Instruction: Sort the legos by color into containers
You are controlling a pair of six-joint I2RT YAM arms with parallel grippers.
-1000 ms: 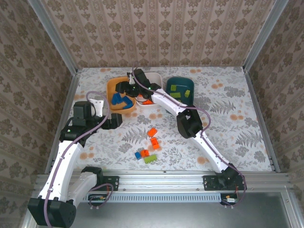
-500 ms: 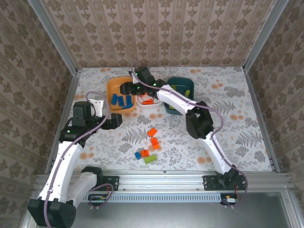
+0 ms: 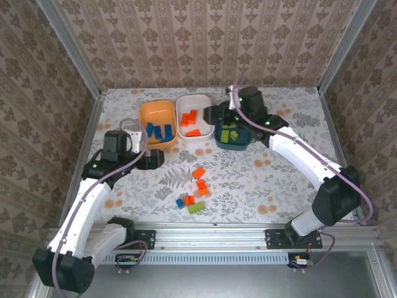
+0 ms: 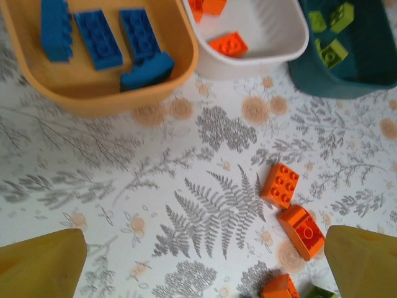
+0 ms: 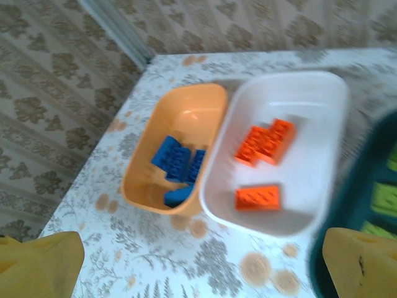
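— What takes up most of the space?
— The floral table [image 3: 298, 180], with the right arm [image 3: 298, 149] stretched to its far side and the left arm [image 3: 93, 186] bent at the near left.

— And the containers?
— They sit in a row at the far edge: orange tub [image 3: 157, 112], white tub [image 3: 202, 99] touching it, dark teal tub [image 3: 247, 138] just beside.

— The grippers?
— The left gripper [image 4: 198, 261] is near the orange tub, jaws wide apart and empty. The right gripper [image 5: 198, 267] hangs over the white and teal tubs, jaws also spread and holding nothing.

— The legos?
— Blue bricks [image 3: 160, 131] lie in the orange tub, orange bricks [image 3: 189, 118] in the white, lime bricks [image 3: 231, 133] in the teal (blurred in the wrist view). The loose bricks [image 3: 202, 186] lie mid-table: several orange, one blue brick [image 3: 180, 202] and one lime brick [image 3: 196, 208].
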